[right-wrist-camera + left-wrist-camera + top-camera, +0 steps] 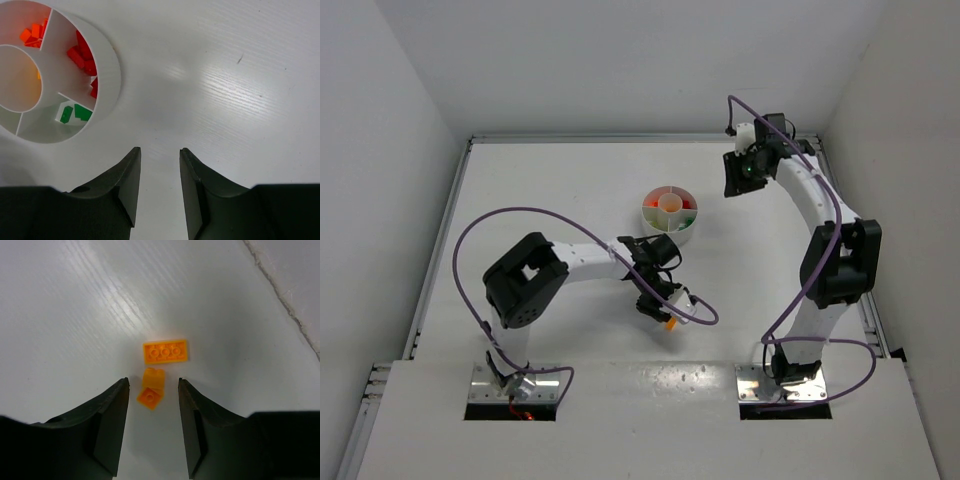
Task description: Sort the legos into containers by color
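Your left arm bends at the elbow close to its base and reaches right across the tabletop. Its wrist tips down, so the left pincer hangs low over the surface, on the near side of the dish and apart from it. Its jaws are released and grip nothing, with a gap showing on each side.

Your right arm rises from its base, folds at a high elbow and stretches to the far side. The right pincer sits just right of the dish, released, with only bare tabletop between its jaws.

You have three orange bricks on the tabletop. One is a flat plate lying just beyond the left fingertips. The two small ones lie between the tips, touching each other.

In the dish, one wedge holds a cluster of red bricks, too bunched to count. The next holds orange-red bricks, and another holds two green bricks.

From above, the loose orange pieces merge into a single speck under the pincer, and only the left wrist view separates them. The right wrist view shows the dish's dividing walls and central cup clearly.
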You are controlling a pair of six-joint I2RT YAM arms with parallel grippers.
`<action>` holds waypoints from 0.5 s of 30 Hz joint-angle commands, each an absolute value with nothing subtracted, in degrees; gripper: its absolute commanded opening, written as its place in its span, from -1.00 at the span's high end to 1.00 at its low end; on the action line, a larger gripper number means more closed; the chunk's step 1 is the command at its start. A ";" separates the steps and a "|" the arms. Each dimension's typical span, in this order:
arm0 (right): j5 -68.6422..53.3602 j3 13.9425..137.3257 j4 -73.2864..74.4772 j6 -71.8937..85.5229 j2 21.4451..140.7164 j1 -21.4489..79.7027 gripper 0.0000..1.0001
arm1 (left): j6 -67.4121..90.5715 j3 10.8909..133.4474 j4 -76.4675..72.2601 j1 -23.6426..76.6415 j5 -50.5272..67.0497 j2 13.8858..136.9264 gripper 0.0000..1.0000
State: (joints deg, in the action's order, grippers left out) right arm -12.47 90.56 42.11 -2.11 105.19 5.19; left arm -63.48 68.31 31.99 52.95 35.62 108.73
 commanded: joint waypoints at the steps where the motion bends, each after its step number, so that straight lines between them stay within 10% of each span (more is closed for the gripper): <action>1: -13.71 93.34 41.48 -1.49 103.80 4.39 0.25 | -66.53 70.22 34.01 53.61 37.97 110.12 0.01; 15: -14.77 93.34 41.48 -1.49 103.80 3.87 0.25 | -67.68 70.22 34.54 52.56 35.16 112.32 0.34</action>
State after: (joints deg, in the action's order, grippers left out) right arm -13.72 91.00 42.17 -2.11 105.19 4.21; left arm -65.63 69.58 33.61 52.86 35.48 110.91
